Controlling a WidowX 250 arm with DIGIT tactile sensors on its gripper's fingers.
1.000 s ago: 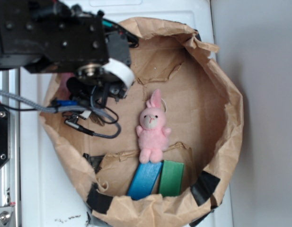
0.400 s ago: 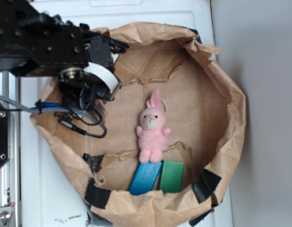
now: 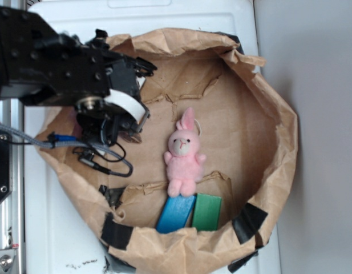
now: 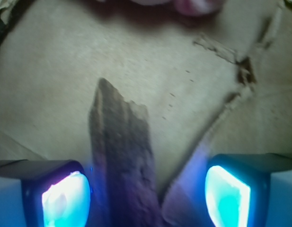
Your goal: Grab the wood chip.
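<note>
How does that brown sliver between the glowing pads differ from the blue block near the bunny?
The wood chip is dark brown, rough and jagged; the blue block is bright, smooth and straight-edged. The chip lies between the pincer pads; the block lies beside a green block. Both are elongated.

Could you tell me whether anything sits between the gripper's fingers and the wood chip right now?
Nothing visible does. In the wrist view the wood chip lies flat on the brown paper between the two fingers, nearer the left one, with only bare paper in the gaps. The gripper is open.
</note>
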